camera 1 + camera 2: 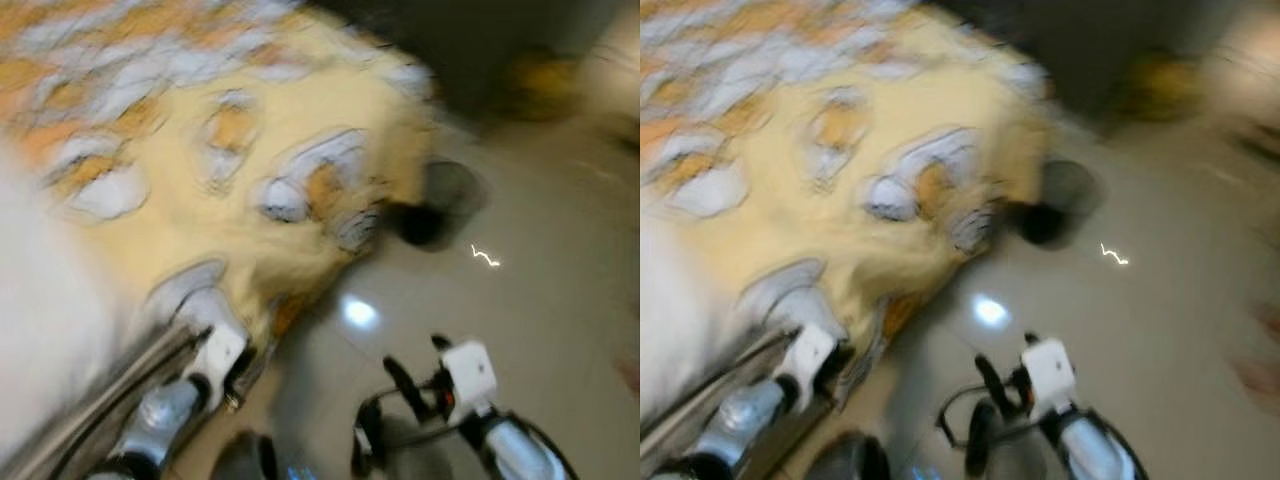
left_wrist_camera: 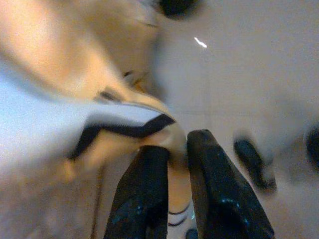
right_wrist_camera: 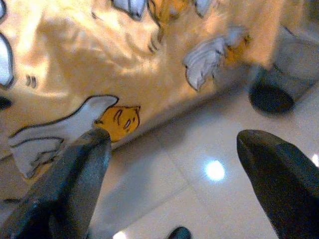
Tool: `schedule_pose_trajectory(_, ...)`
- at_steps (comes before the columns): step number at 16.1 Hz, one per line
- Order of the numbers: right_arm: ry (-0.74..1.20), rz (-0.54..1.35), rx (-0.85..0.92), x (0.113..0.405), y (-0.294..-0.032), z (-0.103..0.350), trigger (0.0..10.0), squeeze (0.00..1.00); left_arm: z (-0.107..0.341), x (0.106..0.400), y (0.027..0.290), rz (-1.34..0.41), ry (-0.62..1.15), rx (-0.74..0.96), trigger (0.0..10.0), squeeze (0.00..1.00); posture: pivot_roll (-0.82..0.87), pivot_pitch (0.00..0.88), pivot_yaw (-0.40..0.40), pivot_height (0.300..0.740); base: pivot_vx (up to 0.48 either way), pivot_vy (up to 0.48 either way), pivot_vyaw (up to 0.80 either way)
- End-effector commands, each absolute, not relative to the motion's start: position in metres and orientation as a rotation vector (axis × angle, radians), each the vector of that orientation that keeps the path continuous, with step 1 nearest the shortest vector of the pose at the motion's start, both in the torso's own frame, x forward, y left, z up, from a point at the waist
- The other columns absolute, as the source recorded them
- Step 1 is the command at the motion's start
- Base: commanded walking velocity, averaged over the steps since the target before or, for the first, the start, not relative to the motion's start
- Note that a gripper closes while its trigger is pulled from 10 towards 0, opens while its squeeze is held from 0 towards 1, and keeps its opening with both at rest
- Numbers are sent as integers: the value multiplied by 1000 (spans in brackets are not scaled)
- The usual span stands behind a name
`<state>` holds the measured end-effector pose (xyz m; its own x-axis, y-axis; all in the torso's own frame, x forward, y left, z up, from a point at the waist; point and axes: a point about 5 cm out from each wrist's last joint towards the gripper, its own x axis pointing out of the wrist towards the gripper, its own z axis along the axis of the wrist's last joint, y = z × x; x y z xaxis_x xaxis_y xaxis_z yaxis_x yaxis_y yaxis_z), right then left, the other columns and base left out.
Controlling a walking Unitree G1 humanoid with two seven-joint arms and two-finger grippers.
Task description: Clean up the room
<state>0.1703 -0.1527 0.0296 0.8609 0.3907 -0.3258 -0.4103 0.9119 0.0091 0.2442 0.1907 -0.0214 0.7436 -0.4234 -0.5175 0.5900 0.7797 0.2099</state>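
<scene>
Blanket (image 1: pixel 250 190): we saw soft yellow cloth, matt, printed.
Floor (image 1: pixel 540 290): we saw smooth, glossy tile.
Fingers (image 3: pixel 279 174): we saw black matt plastic.

warm indoor light | heavy motion blur | glare on floor (image 1: pixel 360 313)

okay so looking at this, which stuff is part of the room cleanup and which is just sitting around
Part of the job:
- yellow patterned blanket, hanging over the bed's edge
- left gripper, fingers close together with the blanket's edge between them
- right gripper, open above the floor

Just lying about:
- dark round object on the tiled floor by the bed corner, too blurred to identify
</scene>
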Motion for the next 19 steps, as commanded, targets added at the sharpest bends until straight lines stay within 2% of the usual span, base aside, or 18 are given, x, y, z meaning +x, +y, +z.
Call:
schedule_pose_trajectory(1, 349, 434, -83, 170, -156, 27, 10000, 0, -27, 239, 176, -660, 480, 445, 10000, 0, -225, 189, -15, 740, 0, 0, 0)
schedule_pose_trajectory(3, 352, 453, -83, 171, -152, 26, 10000, 0, -41, 226, 145, -866, 522, 632, 10000, 0, -220, 182, -16, 740, 0, 0, 0)
schedule_pose_trajectory(4, 350, 457, -84, 173, -151, 25, 10000, 0, -41, 226, 133, -891, 509, 603, 10000, 0, -223, 177, -17, 740, 0, 0, 0)
schedule_pose_trajectory(5, 342, 456, -85, 176, -150, 27, 10000, 0, -39, 229, 128, -867, 483, 586, 10000, 1000, -227, 171, -14, 740, 0, 0, 0)
schedule_pose_trajectory(6, 332, 453, -86, 179, -150, 28, 10000, 0, -36, 234, 129, -827, 454, 612, 10000, 1000, -226, 162, -12, 740, 0, 0, 0)
schedule_pose_trajectory(8, 313, 445, -85, 185, -149, 30, 10000, 0, -20, 253, 145, -638, 364, 585, 10000, 1000, -224, 146, -5, 740, 0, 0, 0)
schedule_pose_trajectory(9, 268, 402, -62, 199, -149, 38, 10000, 0, 6, 277, 160, -399, 249, 401, 10000, 1000, -201, 106, 6, 740, 0, 0, 0)
schedule_pose_trajectory(10, 248, 383, -56, 205, -149, 41, 10000, 0, 14, 284, 163, -325, 224, 338, 10000, 1000, -198, 98, 8, 740, 0, 0, 0)
schedule_pose_trajectory(11, 196, 335, -39, 221, -149, 50, 10000, 0, 35, 300, 166, -196, 141, 192, 10000, 1000, -186, 70, 15, 740, 0, 0, 0)
schedule_pose_trajectory(13, 100, 261, 4, 250, -147, 69, 10000, 0, 66, 323, 156, -89, 39, 113, 10000, 1000, -150, 3, 23, 740, 0, 0, 0)
schedule_pose_trajectory(14, 40, 241, 31, 266, -142, 82, 10000, 0, 83, 332, 149, -51, -17, 46, 10000, 1000, -137, 0, 31, 740, 0, 0, 0)
schedule_pose_trajectory(16, -45, 217, 55, 286, -136, 103, 10000, 0, 99, 339, 150, 19, -71, -91, 10000, 1000, -136, 0, 44, 740, 0, 0, 0)
schedule_pose_trajectory(17, -85, 184, 68, 294, -139, 111, 10000, 0, 96, 334, 165, 161, -48, -176, 10000, 1000, -144, 0, 54, 740, 0, -450, 0)
schedule_pose_trajectory(18, -91, 157, 68, 297, -145, 112, 10000, 0, 90, 327, 173, 248, -15, -175, 10000, 1000, -145, 0, 55, 740, 0, -442, 0)
schedule_pose_trajectory(19, -59, 130, 57, 296, -153, 102, 10000, 0, 85, 321, 171, 244, 10, -108, 10000, 0, -145, 0, 54, 740, 0, -439, 0)
